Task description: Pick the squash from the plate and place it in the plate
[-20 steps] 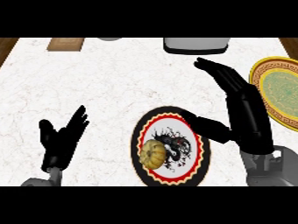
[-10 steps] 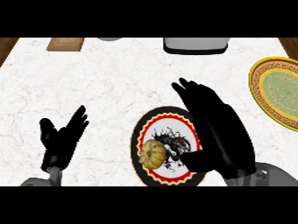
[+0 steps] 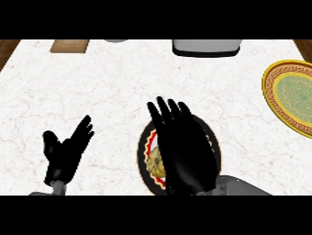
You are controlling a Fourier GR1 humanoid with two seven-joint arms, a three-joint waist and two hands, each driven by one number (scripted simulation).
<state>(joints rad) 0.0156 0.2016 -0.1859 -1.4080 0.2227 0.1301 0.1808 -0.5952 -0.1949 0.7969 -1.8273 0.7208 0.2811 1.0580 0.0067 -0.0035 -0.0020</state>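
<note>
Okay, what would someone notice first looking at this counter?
The right hand, fingers straight, spreads over the dark-rimmed plate at lower centre, hiding most of it; the squash peeks out at the hand's left. A gold and green plate sits at the right edge, and the left hand rests open at lower left.

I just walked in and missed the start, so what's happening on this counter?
The right robot hand, fingers straight, hovers over the dark-rimmed plate and hides part of the squash lying on it; nothing is gripped yet. The left robot hand rests open at the lower left. The gold and green plate sits at the right edge.
</note>
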